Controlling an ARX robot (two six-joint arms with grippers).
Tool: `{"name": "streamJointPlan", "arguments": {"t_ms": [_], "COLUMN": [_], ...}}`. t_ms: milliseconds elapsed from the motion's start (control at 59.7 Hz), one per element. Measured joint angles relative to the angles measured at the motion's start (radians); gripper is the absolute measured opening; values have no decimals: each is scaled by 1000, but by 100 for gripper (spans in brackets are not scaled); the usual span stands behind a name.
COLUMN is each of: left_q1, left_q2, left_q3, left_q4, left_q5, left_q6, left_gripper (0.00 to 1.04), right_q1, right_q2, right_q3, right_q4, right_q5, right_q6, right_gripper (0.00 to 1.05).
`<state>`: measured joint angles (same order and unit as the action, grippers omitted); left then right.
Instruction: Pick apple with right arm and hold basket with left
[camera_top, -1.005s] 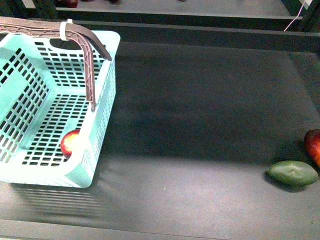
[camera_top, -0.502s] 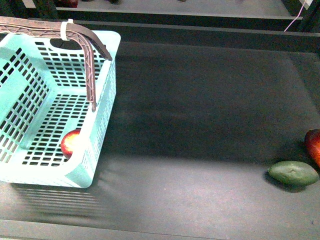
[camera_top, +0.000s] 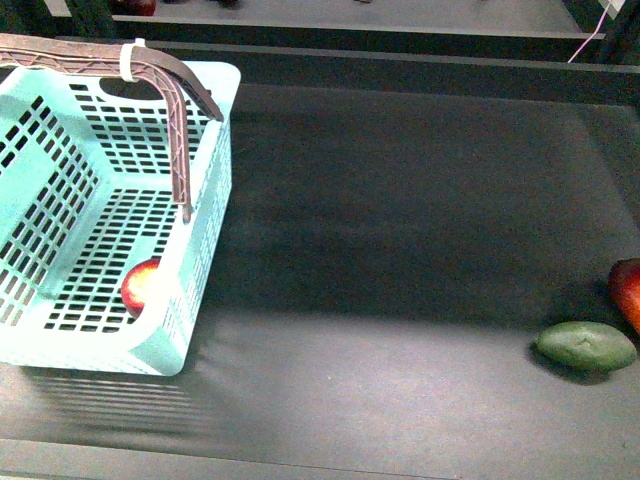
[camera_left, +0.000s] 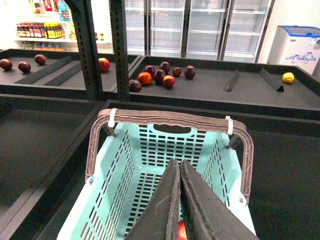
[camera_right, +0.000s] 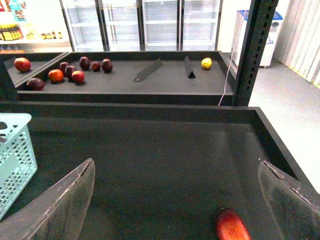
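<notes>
The right hand (camera_right: 175, 210) is seen spread wide in its own wrist view, with nothing between its fingers (camera_right: 65, 200). It hangs over the bare dark counter (camera_top: 400, 250), and a darker red fruit (camera_right: 232, 226) lies just beyond it. The left hand (camera_left: 179, 167) is pressed narrow, its fingers laid flat against each other with nothing gripped. It is aimed down into the basket (camera_top: 210, 200) from above. Neither hand is shown in the front view.

The apple (camera_top: 143, 287) is found inside the basket, on the slotted floor, tucked into the near corner against the wall on the counter's side. A red sliver of it can be made out below the left hand in the left wrist view. The grey-brown handles (camera_top: 180, 130) stand raised over the basket, bound with a white zip tie (camera_top: 130, 60), and no hand is seen on them.

Over the last second almost nothing has changed. The basket, the apple and the green fruit (camera_top: 586, 346) are found where they were. The darker red fruit at the counter's right edge has shifted barely, if at all. From this stillness it is judged that the picking is done, the apple is delivered, and the arms are idle or drawn clear. Only the holding of the basket looks undone, since no grip on it is visible.
</notes>
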<state>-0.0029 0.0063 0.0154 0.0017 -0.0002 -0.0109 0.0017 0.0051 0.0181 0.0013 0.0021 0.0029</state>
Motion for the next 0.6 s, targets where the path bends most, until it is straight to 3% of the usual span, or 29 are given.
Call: {"name": "streamJointPlan", "arguments": {"t_ms": [67, 536, 603], "left_q1": [0, 0, 0], "left_q2": [0, 0, 0], "left_q3": [0, 0, 0], "left_q4": [0, 0, 0], "left_q5": [0, 0, 0], "left_q6": [0, 0, 2], "left_gripper": [6, 96, 98], "right_q1": [0, 0, 0], "right_q2": [0, 0, 0], "right_q3": [0, 0, 0], "right_q4": [0, 0, 0], "right_q5": [0, 0, 0], "right_q6": [0, 0, 0], "right_gripper": [96, 96, 96]}}
